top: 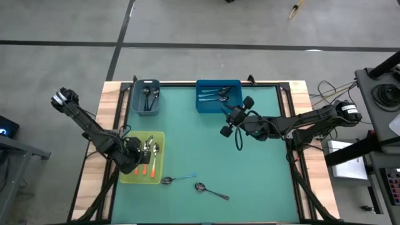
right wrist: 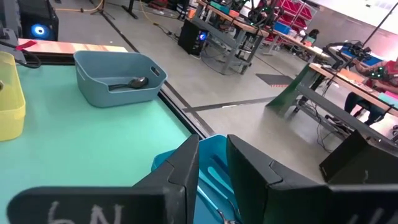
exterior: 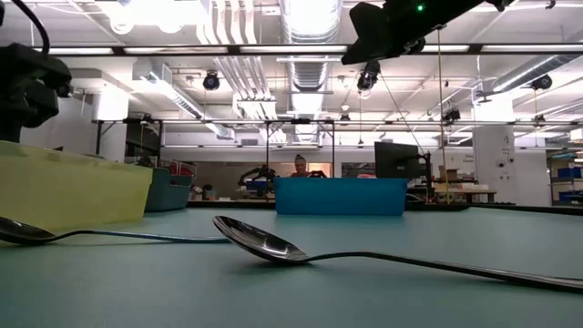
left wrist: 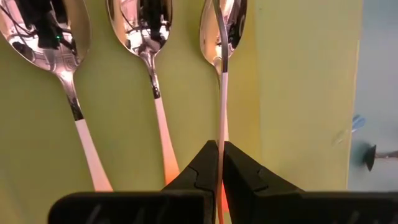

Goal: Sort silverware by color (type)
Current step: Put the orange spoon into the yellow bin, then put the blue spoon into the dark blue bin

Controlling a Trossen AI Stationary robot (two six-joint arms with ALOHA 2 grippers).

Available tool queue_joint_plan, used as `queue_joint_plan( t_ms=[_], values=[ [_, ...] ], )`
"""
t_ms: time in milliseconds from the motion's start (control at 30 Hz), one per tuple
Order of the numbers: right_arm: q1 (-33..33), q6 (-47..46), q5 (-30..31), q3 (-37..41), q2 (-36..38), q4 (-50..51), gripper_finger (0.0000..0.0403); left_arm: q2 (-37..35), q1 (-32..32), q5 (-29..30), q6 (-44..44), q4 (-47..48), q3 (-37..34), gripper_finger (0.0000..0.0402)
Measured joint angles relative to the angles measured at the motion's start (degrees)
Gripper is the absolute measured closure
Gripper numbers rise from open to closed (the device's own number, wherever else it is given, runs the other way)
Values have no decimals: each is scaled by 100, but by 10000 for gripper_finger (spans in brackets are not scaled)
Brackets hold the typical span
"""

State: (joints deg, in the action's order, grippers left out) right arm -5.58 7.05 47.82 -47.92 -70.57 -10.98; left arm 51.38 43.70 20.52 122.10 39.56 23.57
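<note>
My left gripper hangs over the yellow tray at the table's left near side, shut on an orange-handled spoon. Three more orange-handled spoons lie flat on the tray floor beside it. My right gripper is nearly shut and hovers just near of the blue bin, which holds light-blue-handled spoons. The grey-blue bin holds dark spoons. A blue-handled spoon and an all-metal spoon lie on the green mat near the table's near edge. My left gripper pinches the spoon's orange handle between its two fingers, coming from above. The fingers lie along the handle, and the spoon stands on edge. It runs out past the fingertips over the tray floor. Whether its bowl end rests on the tray, I cannot tell.
The two loose spoons sit close together near the near edge, right of the yellow tray. The mat between the bins and these spoons is bare. A person shows far off behind the blue bin.
</note>
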Motion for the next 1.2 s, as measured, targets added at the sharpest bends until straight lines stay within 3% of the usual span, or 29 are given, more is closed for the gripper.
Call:
queue_joint_plan(
  t_ms=[1200],
  values=[
    [0, 20, 2, 0, -1, 0, 330, 427, -2, -209, 153, 5, 105, 379]
  ],
)
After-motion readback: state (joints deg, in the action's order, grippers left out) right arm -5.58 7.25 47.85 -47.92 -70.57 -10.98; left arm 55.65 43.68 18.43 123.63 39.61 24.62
